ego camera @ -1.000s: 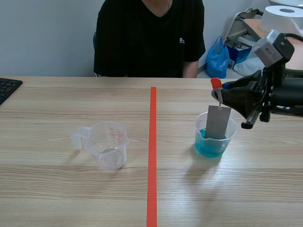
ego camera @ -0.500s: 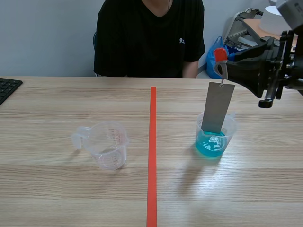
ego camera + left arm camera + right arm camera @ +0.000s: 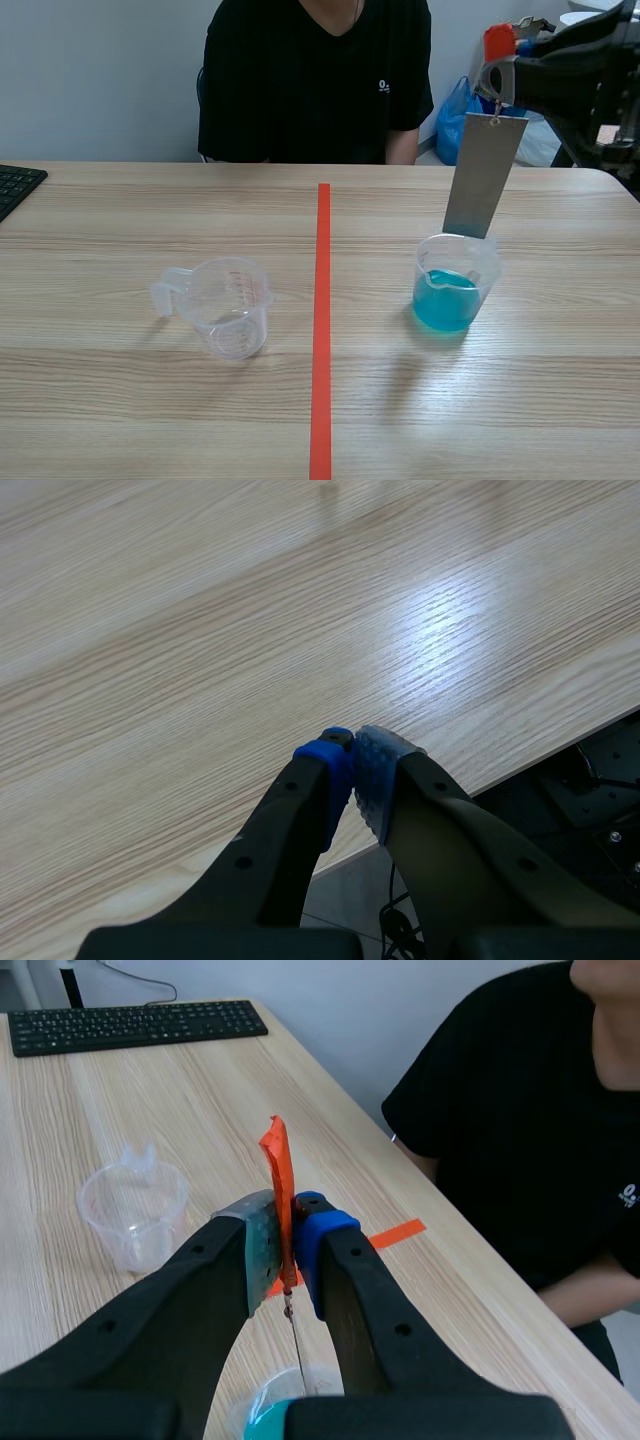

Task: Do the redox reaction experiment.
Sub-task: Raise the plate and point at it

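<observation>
My right gripper [image 3: 500, 74] is high at the back right, shut on an orange-red tag [image 3: 498, 42]. From the tag hangs a grey metal plate [image 3: 485, 175]. Its lower edge is level with the rim of a clear beaker [image 3: 455, 268] that holds blue liquid [image 3: 445, 300]. In the right wrist view the tag [image 3: 279, 1172] stands pinched between the pads, and the plate shows edge-on as a thin line [image 3: 296, 1345] above the beaker [image 3: 262, 1422]. An empty measuring cup [image 3: 230, 305] sits left of the tape line. My left gripper [image 3: 352, 755] is shut on nothing near the table's edge.
A person in a black shirt [image 3: 315, 80] sits across the table. A black keyboard [image 3: 15, 185] lies at the far left edge. The orange-red tape line [image 3: 322, 330] splits the table down the middle. A blue bag [image 3: 460, 125] and clutter stand behind the right corner.
My right gripper has risen and shifted right, lifting the grey plate out of the blue liquid until its lower edge is at the beaker's rim.
</observation>
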